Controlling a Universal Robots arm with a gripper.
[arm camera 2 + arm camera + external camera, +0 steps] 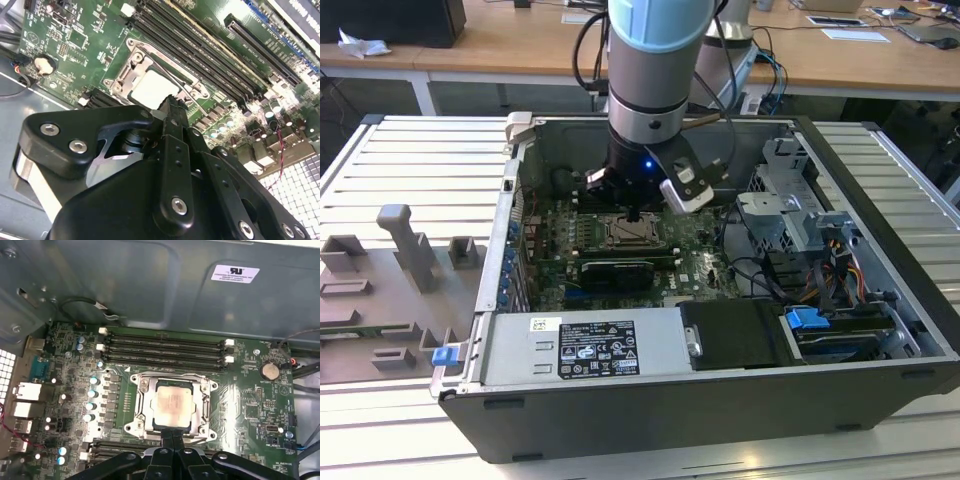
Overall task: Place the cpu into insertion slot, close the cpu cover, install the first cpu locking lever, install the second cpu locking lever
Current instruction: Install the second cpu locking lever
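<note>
The cpu, a square chip with a silver-grey top, lies flat in the insertion slot on the green board. The cpu cover lies down around it, and the chip shows through its window. My gripper is shut with nothing between its black fingers. Its tips stand just over the socket's edge, beside the cpu. A thin metal lever runs along one side of the cover. In the exterior view the gripper hangs straight above the socket inside the open computer case.
Long black memory slots flank the socket. A black expansion card lies toward the case front, then the power supply. A drive cage and cables fill the exterior view's right. A grey fixture tray sits outside on the left.
</note>
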